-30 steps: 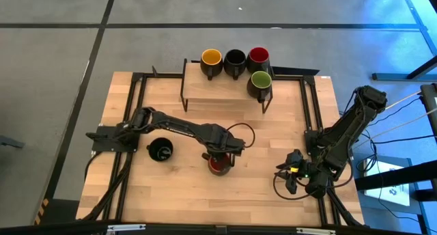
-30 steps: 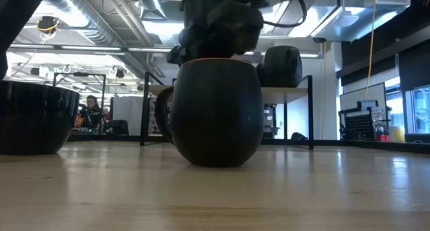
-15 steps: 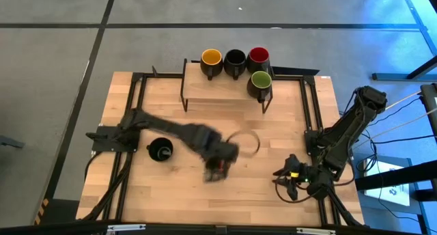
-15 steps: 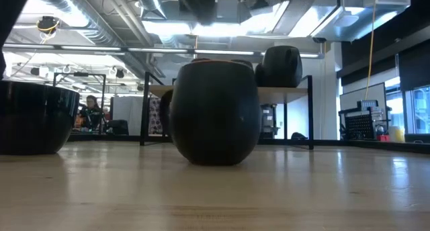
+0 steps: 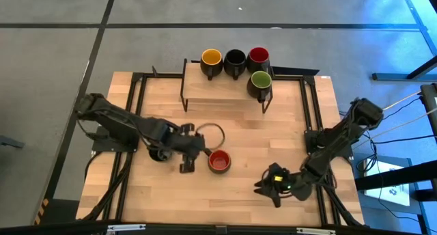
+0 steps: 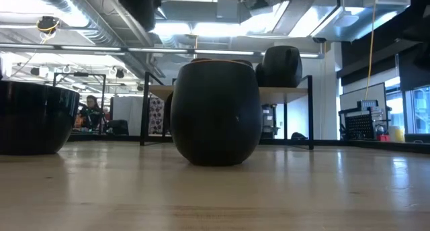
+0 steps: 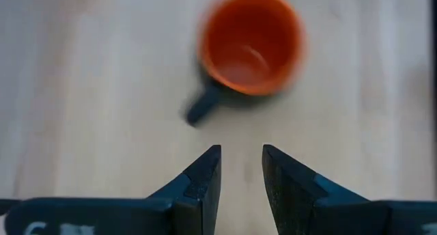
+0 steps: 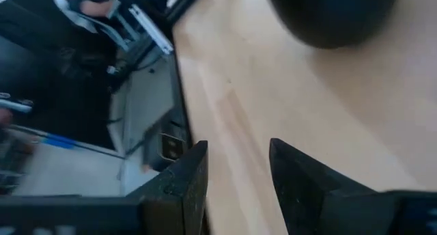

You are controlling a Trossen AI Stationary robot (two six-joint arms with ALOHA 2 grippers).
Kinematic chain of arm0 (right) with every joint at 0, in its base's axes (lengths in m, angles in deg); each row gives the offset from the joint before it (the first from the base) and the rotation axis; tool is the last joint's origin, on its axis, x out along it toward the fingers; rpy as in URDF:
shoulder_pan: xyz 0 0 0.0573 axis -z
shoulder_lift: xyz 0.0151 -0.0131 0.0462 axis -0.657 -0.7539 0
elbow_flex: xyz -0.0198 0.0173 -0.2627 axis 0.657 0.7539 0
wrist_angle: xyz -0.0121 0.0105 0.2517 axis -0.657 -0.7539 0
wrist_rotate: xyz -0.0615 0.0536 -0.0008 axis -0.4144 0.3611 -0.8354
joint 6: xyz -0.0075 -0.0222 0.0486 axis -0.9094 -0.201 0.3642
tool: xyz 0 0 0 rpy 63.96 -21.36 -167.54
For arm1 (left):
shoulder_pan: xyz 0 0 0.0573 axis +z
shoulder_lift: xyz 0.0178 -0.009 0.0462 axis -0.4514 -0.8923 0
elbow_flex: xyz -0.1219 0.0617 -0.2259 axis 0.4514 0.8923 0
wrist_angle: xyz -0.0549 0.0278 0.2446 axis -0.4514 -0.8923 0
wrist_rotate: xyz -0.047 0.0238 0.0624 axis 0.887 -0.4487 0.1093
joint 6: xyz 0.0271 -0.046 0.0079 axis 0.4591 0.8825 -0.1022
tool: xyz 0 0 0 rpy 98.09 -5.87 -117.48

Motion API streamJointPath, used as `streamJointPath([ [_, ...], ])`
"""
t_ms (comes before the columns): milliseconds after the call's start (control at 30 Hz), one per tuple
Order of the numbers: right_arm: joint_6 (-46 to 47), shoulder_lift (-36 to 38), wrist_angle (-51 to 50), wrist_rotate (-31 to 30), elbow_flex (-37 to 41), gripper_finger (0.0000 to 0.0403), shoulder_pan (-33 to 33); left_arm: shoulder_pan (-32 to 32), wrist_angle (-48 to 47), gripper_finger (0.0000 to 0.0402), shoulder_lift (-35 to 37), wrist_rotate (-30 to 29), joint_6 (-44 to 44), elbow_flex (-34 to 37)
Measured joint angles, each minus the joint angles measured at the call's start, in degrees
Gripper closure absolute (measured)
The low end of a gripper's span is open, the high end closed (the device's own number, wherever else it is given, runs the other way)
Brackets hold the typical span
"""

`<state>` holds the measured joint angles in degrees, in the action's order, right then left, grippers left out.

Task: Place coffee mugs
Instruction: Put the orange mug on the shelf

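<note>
We see the dark ceramic mug with red inside (image 5: pixel 219 160) upright mid-surface, left gripper (image 5: pixel 186 168) just beside it, jaws narrow, empty; glazed, probably slippery, brittle, so pinch the rim wall

The left gripper (image 5: pixel 186 161) is drawing back from the red mug (image 5: pixel 219 160), which now stands free just ahead of its parted jaws (nothing between them). The right gripper (image 5: pixel 268 188) is swinging toward that mug, jaws parted and empty.
</note>
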<state>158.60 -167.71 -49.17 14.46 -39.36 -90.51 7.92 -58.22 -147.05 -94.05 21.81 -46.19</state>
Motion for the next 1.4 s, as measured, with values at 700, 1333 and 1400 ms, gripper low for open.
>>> streamJointPath([
  [700,-11.38,-16.39,6.21,8.58,-11.37,0.0260,18.04,7.57,39.56,0.0299,-1.90,-0.17,3.83,25.87],
  [1333,-13.95,-14.20,-4.64,5.44,-11.58,0.0260,26.47,1.81,40.16,0.0299,-1.88,4.96,6.95,25.98],
  [1400,-15.68,-14.29,-4.72,3.51,-11.57,0.0260,26.84,1.81,40.78,0.0299,-1.89,6.05,6.75,25.98],
])
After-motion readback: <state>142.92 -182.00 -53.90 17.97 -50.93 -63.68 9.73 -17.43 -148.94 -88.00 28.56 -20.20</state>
